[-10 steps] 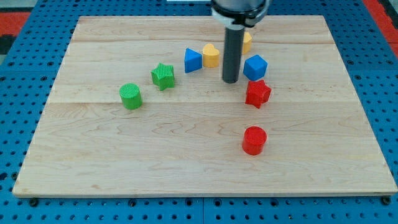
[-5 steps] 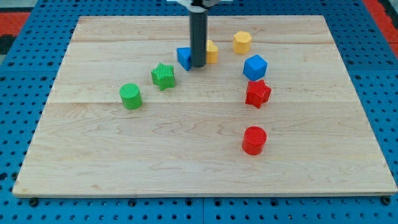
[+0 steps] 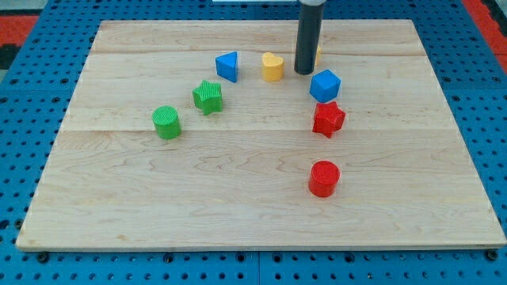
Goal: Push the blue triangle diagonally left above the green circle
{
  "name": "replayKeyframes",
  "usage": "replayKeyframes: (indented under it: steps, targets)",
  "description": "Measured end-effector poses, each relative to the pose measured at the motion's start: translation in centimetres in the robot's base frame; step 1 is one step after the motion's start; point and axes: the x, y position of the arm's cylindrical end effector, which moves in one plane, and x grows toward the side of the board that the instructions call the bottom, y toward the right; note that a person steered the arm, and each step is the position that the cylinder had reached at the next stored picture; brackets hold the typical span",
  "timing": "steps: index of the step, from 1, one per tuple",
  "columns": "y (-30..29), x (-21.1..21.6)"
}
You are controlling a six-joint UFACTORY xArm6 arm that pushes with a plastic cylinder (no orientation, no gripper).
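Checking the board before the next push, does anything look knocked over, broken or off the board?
Nothing stands out. All the blocks sit flat on the board; my tip rests between the yellow heart and blue cube.

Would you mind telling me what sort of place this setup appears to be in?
Probably a robotics lab bench. A wooden board lies on a blue perforated mounting plate, small coloured blocks such as the blue triangle and green circle sit on it, and my tip stands among them.
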Motion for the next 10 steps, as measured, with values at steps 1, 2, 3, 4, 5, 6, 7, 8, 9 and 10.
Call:
replayKeyframes:
  steps: [1, 2, 3, 4, 5, 6, 7, 8, 9, 10]
  targets:
    - [-2.4, -2.1]
    - [-4.0, -3.1]
    - [-0.2, -3.1]
    - [-0.4, 1.0]
    - [-4.0, 2.7]
    - [-7.7, 1.9]
    - [-4.1, 0.5]
    - [0.4, 1.7]
    - [2.9, 2.4]
    - [0.6, 3.1]
